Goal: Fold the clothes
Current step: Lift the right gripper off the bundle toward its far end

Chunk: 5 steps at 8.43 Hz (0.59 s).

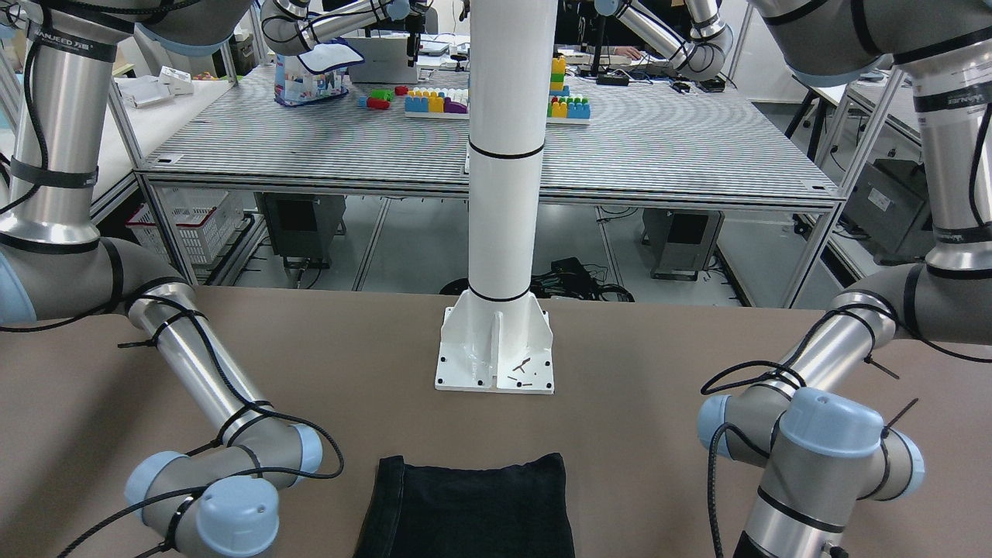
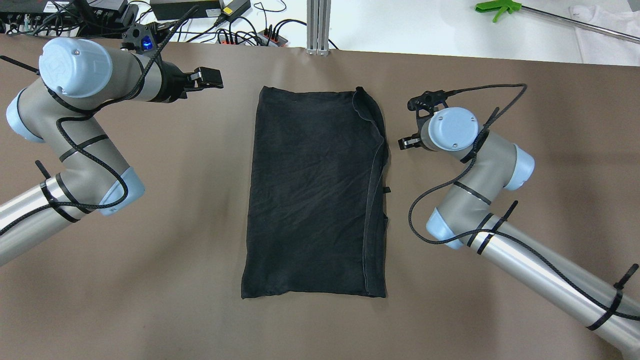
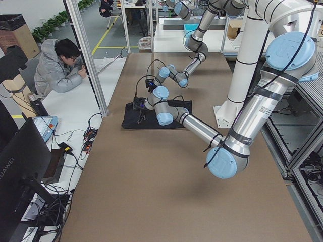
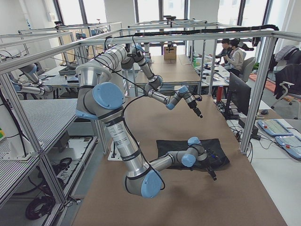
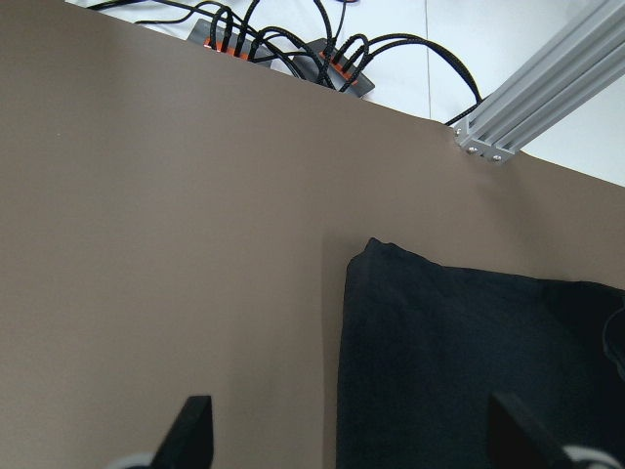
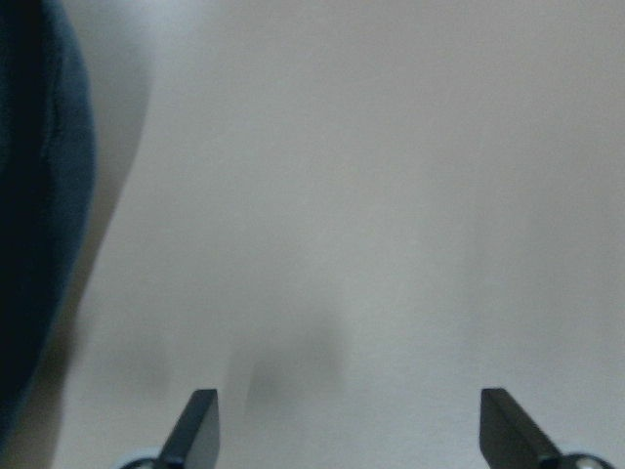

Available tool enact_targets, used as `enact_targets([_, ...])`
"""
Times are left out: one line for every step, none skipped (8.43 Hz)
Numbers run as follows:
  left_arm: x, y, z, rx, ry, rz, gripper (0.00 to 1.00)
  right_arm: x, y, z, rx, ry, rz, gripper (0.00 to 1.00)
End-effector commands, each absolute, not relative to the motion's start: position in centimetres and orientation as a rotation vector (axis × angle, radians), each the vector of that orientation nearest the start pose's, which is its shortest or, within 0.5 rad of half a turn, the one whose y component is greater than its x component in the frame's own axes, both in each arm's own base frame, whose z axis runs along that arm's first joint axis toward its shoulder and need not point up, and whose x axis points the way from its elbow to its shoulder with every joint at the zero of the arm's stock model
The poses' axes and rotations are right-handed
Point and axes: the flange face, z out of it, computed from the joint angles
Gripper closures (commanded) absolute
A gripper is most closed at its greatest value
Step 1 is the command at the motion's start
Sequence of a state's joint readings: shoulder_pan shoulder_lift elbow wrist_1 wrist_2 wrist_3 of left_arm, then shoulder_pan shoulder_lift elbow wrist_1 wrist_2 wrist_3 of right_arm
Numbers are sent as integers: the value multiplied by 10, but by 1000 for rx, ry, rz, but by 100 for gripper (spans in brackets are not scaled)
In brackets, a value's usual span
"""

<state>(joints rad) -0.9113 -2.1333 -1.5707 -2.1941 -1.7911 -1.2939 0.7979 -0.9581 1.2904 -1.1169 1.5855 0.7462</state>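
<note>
A black garment [image 2: 315,195] lies flat as a long folded rectangle in the middle of the brown table [image 2: 150,250], with a doubled edge along its right side. It also shows in the front view [image 1: 473,511]. My left gripper [image 2: 214,79] is open and empty, above the table left of the garment's far left corner [image 5: 391,264]; its fingertips [image 5: 195,430] stand wide apart. My right gripper [image 2: 407,143] is open and empty, low over bare table just right of the garment's right edge [image 6: 29,195], mostly hidden under its wrist in the overhead view.
Power strips and cables [image 2: 240,37] and an aluminium post [image 2: 318,25] line the far table edge. A green grabber tool [image 2: 500,7] and white cloth [image 2: 610,25] lie beyond it. The white base column [image 1: 504,155] stands behind the garment. A person [image 3: 60,70] sits beside the table.
</note>
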Motion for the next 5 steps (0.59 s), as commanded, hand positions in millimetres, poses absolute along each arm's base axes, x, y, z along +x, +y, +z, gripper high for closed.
enact_targets([333,-611,257,503,1095,-427,0,-391,-652,380,561,-605,-69,6])
enact_targets([334,-611,258,499,1092,-426,0,-392,-651,355,576,-639,-67,6])
enact_targets([334,-611,258,500,1093,-426,0,-395,-653,336,578,-659,-40,6])
enact_targets([334,-611,259,499,1092,-426,0,-400,-657,321,569,-686,12,6])
enact_targets([334,-611,259,501,1091,-426,0,-410,-656,304,582,-701,15,6])
